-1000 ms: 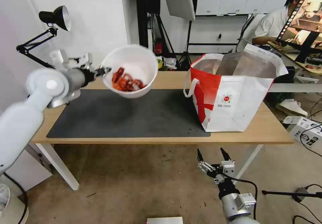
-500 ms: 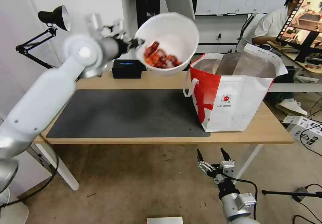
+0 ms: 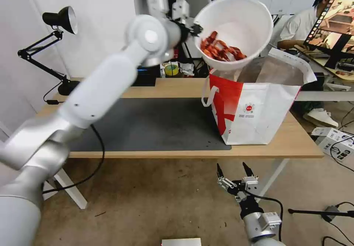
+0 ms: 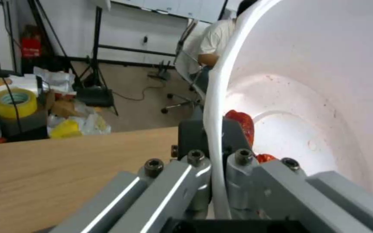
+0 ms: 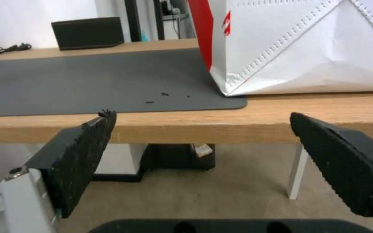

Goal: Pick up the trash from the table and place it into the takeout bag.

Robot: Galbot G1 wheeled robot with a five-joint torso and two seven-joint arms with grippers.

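Observation:
My left gripper [image 3: 194, 28] is shut on the rim of a white round bowl [image 3: 239, 25] with red scraps [image 3: 221, 51], one piece of the trash. I hold it tilted, high in the air, just above the left side of the takeout bag's [image 3: 258, 106] open top. The left wrist view shows the bowl's rim [image 4: 214, 129] pinched between my fingers [image 4: 195, 168]. The red-and-white bag with foil lining stands at the right end of the table [image 3: 295, 143]. My right gripper [image 3: 236, 172] hangs open below the table's front edge, nothing between its pads [image 5: 87, 145].
A dark grey mat [image 3: 155, 124] covers the tabletop's middle. A black tissue box [image 5: 87, 32] sits at the table's back edge. A black desk lamp [image 3: 59, 21] stands at the back left. Tripods and clutter crowd the floor behind the table.
My left arm has carried the bowl up and to the right, from above the mat's left part to just over the bag's opening. The right arm has not moved.

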